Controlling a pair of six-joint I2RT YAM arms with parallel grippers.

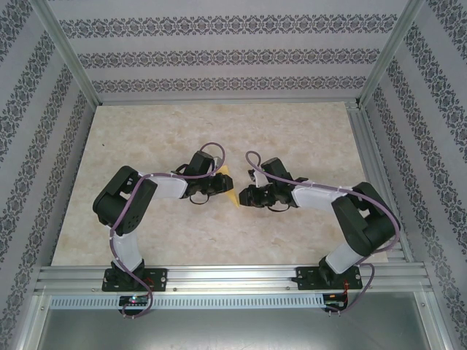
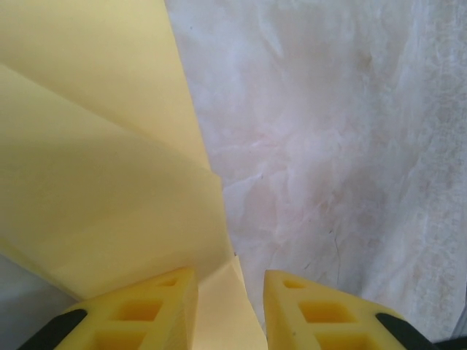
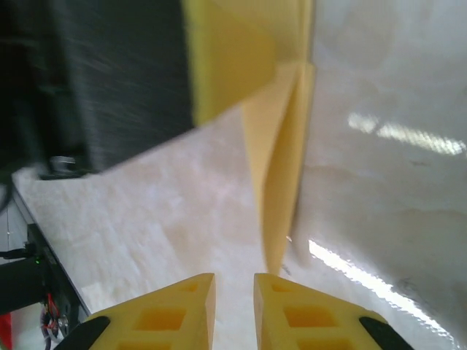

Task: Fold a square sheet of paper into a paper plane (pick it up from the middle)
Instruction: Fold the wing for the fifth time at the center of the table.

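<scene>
The yellow sheet of paper [image 1: 228, 182] sits mid-table between the two arms, folded into layers with a pointed end. In the left wrist view the folded paper [image 2: 109, 146] covers the left half. One flap runs back into the gap of my left gripper [image 2: 230, 277], whose jaws stand apart around it. In the right wrist view the paper [image 3: 281, 146] stands on edge, its point coming down just ahead of my right gripper [image 3: 233, 277]. That gripper is slightly open with nothing between its fingers. Seen from above, the left gripper [image 1: 217, 186] and right gripper [image 1: 244, 195] face each other across the paper.
The pale marble tabletop [image 1: 292, 131] has free room all round the arms. Patterned walls and aluminium posts enclose it, and a metal rail [image 1: 233, 277] runs along the near edge. The left arm's black body [image 3: 95, 80] looms close in the right wrist view.
</scene>
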